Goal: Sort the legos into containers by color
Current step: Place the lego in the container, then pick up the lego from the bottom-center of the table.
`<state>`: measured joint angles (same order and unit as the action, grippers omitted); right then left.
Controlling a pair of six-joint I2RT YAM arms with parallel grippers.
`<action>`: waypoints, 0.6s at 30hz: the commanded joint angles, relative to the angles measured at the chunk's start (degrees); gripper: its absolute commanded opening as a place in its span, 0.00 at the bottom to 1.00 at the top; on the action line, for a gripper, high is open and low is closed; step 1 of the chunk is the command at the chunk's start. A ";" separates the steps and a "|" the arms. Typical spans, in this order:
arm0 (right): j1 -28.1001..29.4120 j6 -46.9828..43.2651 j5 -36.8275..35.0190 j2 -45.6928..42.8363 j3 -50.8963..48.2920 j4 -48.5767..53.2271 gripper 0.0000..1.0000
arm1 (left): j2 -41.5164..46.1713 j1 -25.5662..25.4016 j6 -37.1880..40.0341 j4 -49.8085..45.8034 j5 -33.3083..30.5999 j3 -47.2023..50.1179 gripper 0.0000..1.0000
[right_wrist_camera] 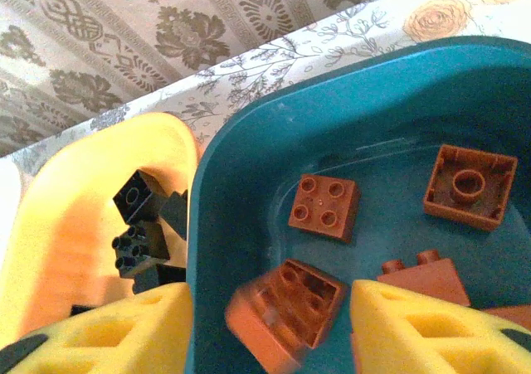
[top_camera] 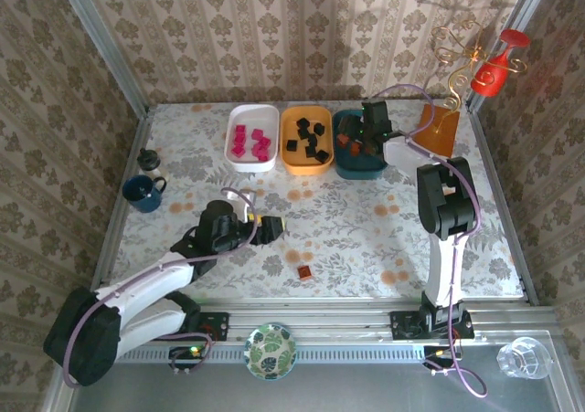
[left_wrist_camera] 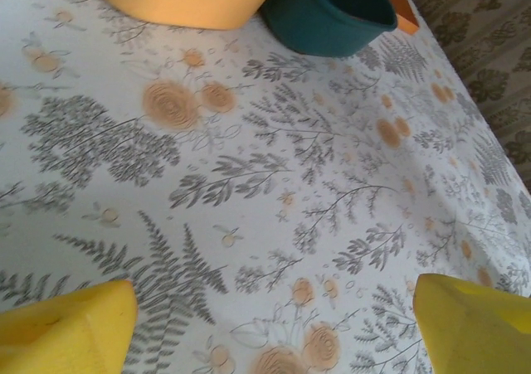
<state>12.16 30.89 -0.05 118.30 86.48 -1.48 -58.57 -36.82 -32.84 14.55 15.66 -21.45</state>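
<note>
The orange tray stands mid-row at the far side of the table and holds the black blocks. Just left of it is the white tray with the pink blocks. Just right of it is the teal tray, which holds the brown blocks.

The right gripper hangs over the teal tray, right of the orange tray. Its yellow fingers are spread. A tilted block lies between them with a gap on one side, so it is not pinched.

The left gripper hovers over bare table well in front of the orange tray, spread wide with nothing between. A loose brown block lies farther in front of the orange tray.
</note>
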 commanded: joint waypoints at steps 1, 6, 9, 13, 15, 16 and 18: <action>0.19 -2.19 -1.15 -3.56 0.31 3.88 0.63 | -1.34 -0.71 0.44 2.30 -0.50 -2.36 0.88; 4.10 -6.69 -0.72 -16.47 -13.09 4.28 0.70 | -2.16 1.48 1.89 0.35 1.98 -2.39 0.90; 8.84 -8.94 -1.50 -25.61 -23.08 4.86 0.73 | -1.53 6.24 2.36 -3.01 7.33 -1.93 0.90; 17.46 -11.69 -3.03 -34.59 -31.81 9.12 0.75 | 3.38 13.26 3.11 -9.70 11.25 -0.74 0.89; 22.19 -12.06 -3.22 -36.85 -34.87 11.05 0.77 | 6.80 15.15 4.35 -13.07 11.14 -0.26 0.89; 24.78 -12.54 -3.21 -37.56 -36.21 12.34 0.78 | 8.48 15.98 5.17 -15.12 10.93 -0.26 0.89; 29.43 -12.59 -4.97 -38.24 -37.95 15.23 0.80 | 10.99 17.33 6.38 -18.34 11.04 -0.30 0.90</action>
<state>37.93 20.45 -2.00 80.88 51.07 7.18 -50.57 -20.88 -29.85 3.14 24.21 -22.15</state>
